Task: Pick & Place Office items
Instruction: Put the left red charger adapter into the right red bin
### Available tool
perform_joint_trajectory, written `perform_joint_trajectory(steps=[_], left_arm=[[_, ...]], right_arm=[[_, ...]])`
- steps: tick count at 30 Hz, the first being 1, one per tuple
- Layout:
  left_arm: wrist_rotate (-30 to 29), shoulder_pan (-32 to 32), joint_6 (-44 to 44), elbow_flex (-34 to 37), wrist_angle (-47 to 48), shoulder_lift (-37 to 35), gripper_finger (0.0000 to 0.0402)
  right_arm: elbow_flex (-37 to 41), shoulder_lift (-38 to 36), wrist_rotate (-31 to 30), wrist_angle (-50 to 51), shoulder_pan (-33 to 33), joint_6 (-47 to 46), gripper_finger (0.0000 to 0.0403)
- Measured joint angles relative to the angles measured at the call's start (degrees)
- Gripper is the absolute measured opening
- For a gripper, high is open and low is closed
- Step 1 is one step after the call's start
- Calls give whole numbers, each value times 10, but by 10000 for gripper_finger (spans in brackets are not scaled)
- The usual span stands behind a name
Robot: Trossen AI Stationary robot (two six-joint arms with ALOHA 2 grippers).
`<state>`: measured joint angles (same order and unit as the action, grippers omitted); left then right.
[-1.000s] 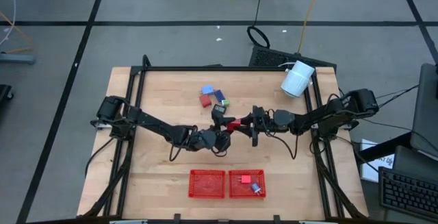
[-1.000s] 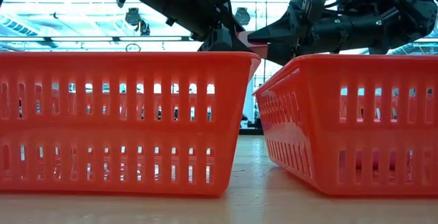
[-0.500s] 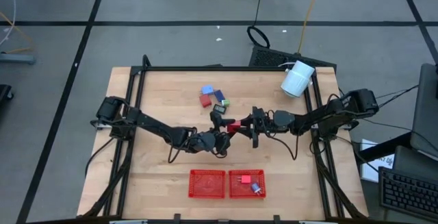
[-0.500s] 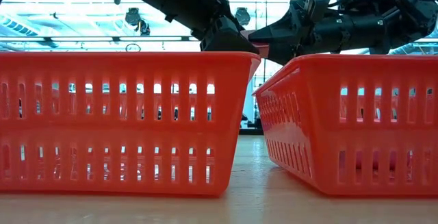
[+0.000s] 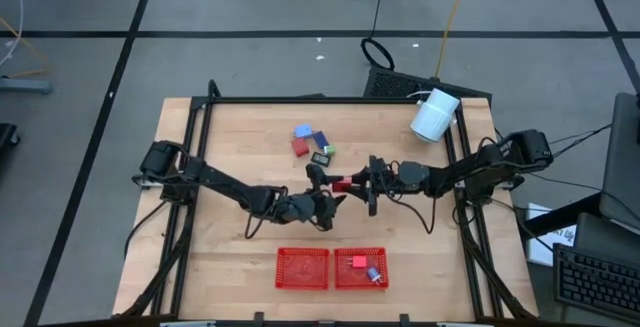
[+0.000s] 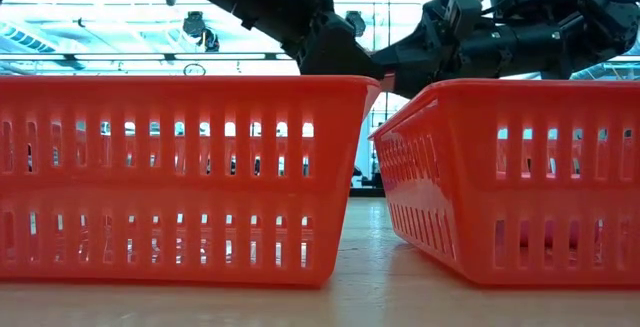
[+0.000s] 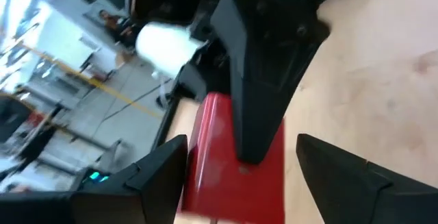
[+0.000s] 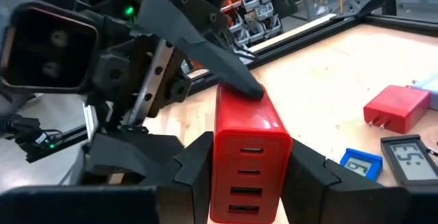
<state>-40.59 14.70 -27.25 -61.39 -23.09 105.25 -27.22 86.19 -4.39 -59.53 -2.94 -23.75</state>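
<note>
A red block [image 8: 250, 148] with a row of slots on its near end hangs over the table's middle, and my right gripper [image 8: 250, 183] is shut on it. My left gripper [image 7: 239, 176] is open. It meets the block from the table's left, with one finger [image 7: 154, 176] beside the block and the other [image 7: 349, 176] standing off it. In the high view the two grippers [image 5: 328, 187] [image 5: 354, 182] face each other across the block [image 5: 341, 183]. More office items lie on the table beyond: a light blue [image 5: 303, 131], a dark blue [image 5: 321, 139] and a red piece [image 5: 300, 147]. My right gripper pinches the red block's two long sides [image 8: 217, 169] between its two fingers, at the slotted end. The fingers come level from the table's right. The block is lifted clear of the table. My left gripper has one fingertip [image 8: 239, 83] at the block's far upper edge; I cannot tell whether it touches.
Two red mesh trays [image 5: 302, 268] [image 5: 361, 269] stand near the front edge; the right one holds a red piece [image 5: 357, 262] and a blue piece [image 5: 372, 275]. A white cylinder [image 5: 435, 115] lies at the far right. A small display piece [image 5: 322, 154] sits by the loose items.
My left gripper has rolled about its own axis while staying beside the red block. My right gripper and the block have kept still.
</note>
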Motion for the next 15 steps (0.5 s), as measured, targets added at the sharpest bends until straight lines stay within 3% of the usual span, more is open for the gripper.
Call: perform_joint_trajectory(steps=[6, 9, 15], left_arm=[[-51, 0, 25, 0, 33, -27, 271], [-43, 0, 44, 0, 84, -60, 271], [32, -6, 141, 0, 199, -135, 271]], right_arm=[[-2, -1, -4, -10, 1, 4, 121], [-1, -3, 0, -3, 2, 4, 121], [0, -8, 2, 10, 3, 4, 121]])
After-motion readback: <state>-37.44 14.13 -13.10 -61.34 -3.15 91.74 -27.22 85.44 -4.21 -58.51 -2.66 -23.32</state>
